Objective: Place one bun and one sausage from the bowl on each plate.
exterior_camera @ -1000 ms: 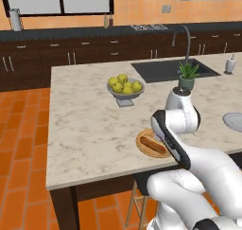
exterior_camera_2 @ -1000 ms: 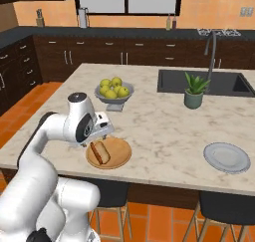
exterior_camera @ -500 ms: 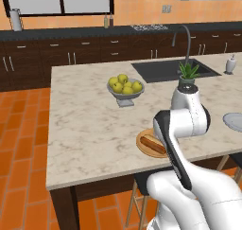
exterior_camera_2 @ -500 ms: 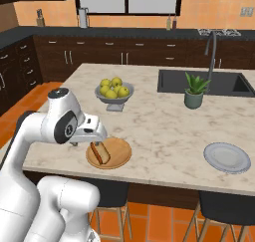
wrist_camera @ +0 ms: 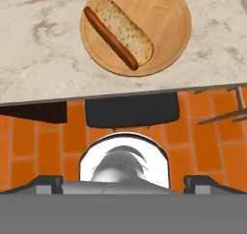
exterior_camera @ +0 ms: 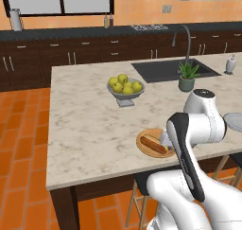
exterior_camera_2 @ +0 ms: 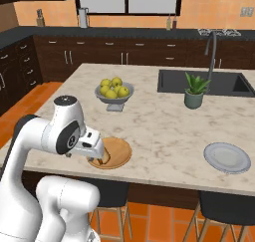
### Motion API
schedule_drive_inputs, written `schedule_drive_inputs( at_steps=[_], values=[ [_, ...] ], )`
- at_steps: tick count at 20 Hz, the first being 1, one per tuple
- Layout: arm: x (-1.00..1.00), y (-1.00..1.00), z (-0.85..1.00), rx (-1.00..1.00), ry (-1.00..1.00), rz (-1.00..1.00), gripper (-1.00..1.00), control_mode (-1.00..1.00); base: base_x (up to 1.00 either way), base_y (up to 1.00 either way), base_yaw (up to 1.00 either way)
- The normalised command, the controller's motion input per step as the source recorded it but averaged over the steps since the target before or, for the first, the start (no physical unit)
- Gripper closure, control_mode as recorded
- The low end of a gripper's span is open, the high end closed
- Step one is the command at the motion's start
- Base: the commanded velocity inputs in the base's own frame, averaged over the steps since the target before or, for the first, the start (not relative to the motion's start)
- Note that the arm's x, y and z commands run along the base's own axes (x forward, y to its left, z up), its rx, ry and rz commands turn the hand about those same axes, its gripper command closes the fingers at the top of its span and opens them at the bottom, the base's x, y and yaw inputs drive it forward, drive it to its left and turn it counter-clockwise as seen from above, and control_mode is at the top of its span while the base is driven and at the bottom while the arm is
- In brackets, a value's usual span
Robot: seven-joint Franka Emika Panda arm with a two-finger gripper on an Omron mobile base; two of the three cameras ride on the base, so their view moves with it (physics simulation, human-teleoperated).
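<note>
The tan-orange wooden plate (wrist_camera: 164, 40) lies near the counter's front edge, also seen in the left base view (exterior_camera: 144, 138) and the right base view (exterior_camera_2: 119, 151). On it a bun (wrist_camera: 124, 31) rests against a sausage (wrist_camera: 110, 36). The pale grey plate (exterior_camera_2: 227, 157) sits bare at the counter's right end (exterior_camera: 234, 121). My gripper (exterior_camera_2: 94, 154) hovers over the wooden plate's near-left edge, at the counter's front edge. It is open, its tips (wrist_camera: 46, 182) far apart with nothing between them. The bowl is out of view.
A grey footed bowl of yellow-green fruit (exterior_camera_2: 114, 90) stands mid-counter behind the wooden plate. A potted plant (exterior_camera_2: 193, 90) stands beside the sink (exterior_camera_2: 209, 81). A dark stool (wrist_camera: 130, 110) sits under the counter edge below my hand. My bent arm (exterior_camera: 194, 129) hides part of the counter.
My hand has pulled back from above the wooden plate toward the counter's front edge, and the elbow has swung outward. The bun and sausage stay on the plate.
</note>
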Motion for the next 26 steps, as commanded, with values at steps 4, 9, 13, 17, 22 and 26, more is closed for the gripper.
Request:
schedule_drive_inputs(
  at_steps=[4, 9, 13, 17, 22, 26],
  values=[
    [0.0, 0.0, 0.0, 0.0, 0.0, 0.0, -1.0, -1.0, 0.0, 0.0, 0.0],
    [0.0, -0.01, 0.0, 0.0, 0.0, 0.0, -1.0, 1.0, -0.01, -0.57, 0.0],
    [0.0, 0.0, 0.0, 0.0, 0.0, 0.0, -1.0, 1.0, -0.26, -1.0, 0.0],
    [0.0, 0.0, 0.0, 0.0, 0.0, 0.0, -1.0, 1.0, -0.23, -1.0, 0.1],
    [0.0, 0.0, 0.0, 0.0, 0.0, 0.0, -1.0, 1.0, -0.39, -1.0, 0.14],
    [0.0, 0.0, 0.0, 0.0, 0.0, 0.0, -1.0, 1.0, -0.3, -1.0, 0.1]
  ],
)
